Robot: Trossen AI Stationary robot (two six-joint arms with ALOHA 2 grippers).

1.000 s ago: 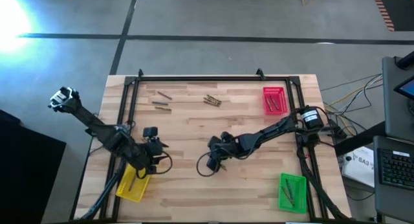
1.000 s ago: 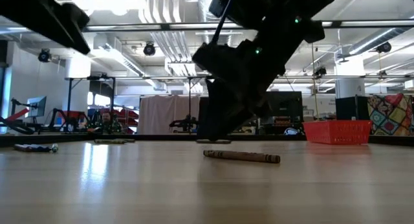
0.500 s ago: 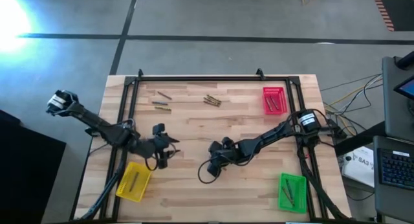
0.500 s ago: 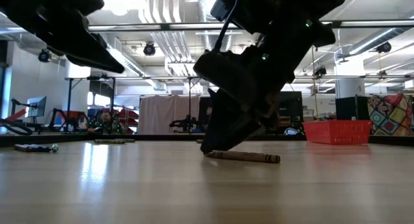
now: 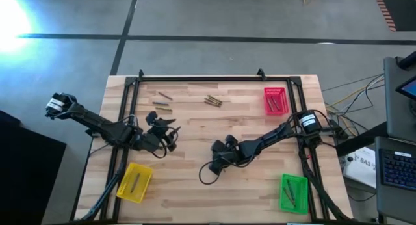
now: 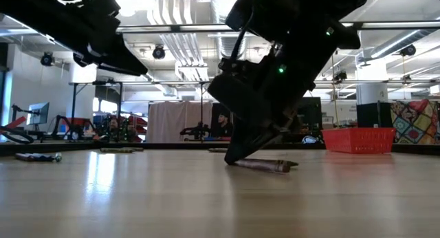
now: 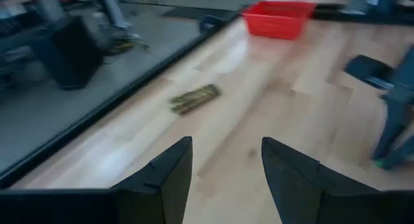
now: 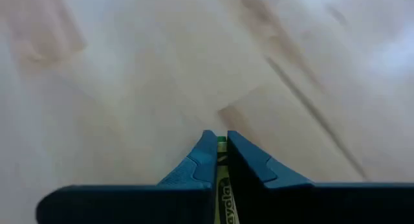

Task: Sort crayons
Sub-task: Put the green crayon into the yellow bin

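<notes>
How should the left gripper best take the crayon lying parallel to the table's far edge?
Grip the crayon at its middle, from straight above, jaws across its thin width: it lies flat and apart from the others, with both long sides free.

The right arm is stretched from its base at the right edge of the surface (image 5: 195,199) toward the middle, bent low at the elbow. Its wrist is tilted steeply down, and the right pincer (image 8: 217,145) is set at the surface with its fingers (image 8: 202,153) closed tightly on a crayon (image 8: 222,175). The left arm is extended from the left side toward the centre, its forearm held above the surface. The left pincer (image 7: 226,166) is held clear, its fingers (image 7: 169,172) parted with nothing between them.
</notes>
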